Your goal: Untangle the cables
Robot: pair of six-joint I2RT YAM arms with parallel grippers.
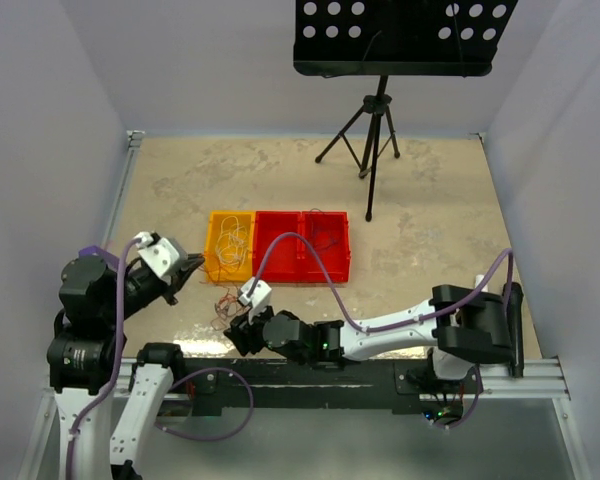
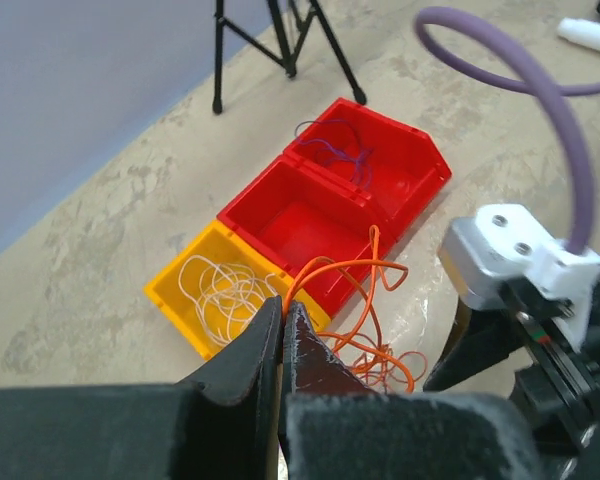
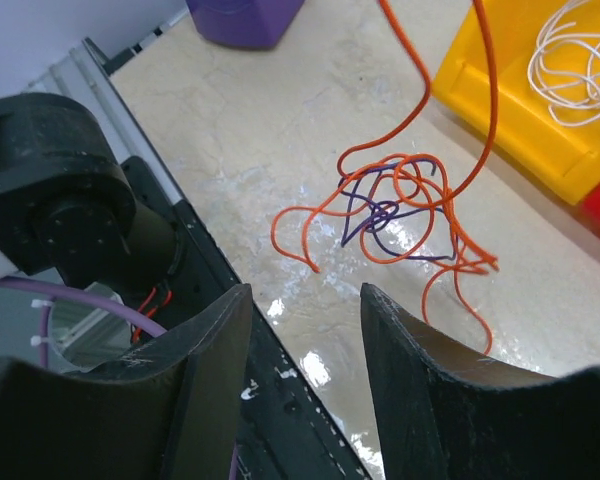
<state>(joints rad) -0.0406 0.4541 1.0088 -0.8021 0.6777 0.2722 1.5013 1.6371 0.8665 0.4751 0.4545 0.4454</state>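
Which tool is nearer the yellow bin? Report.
Left. The left tool, shut on the cables, is right beside the yellow bin; the right tool, open, hovers farther off, on its near side.

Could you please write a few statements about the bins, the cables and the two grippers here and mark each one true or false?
1. The yellow bin holds a white cable. True.
2. The red bin farthest from the yellow one is empty. False: a purple cable lies in it.
3. The left gripper is shut on an orange cable. True.
4. The right gripper is clamped on the tangle. False: its jaws stand open near the tangle, with nothing between them.
5. The tangle on the table is orange only. False: a purple strand is knotted into it.
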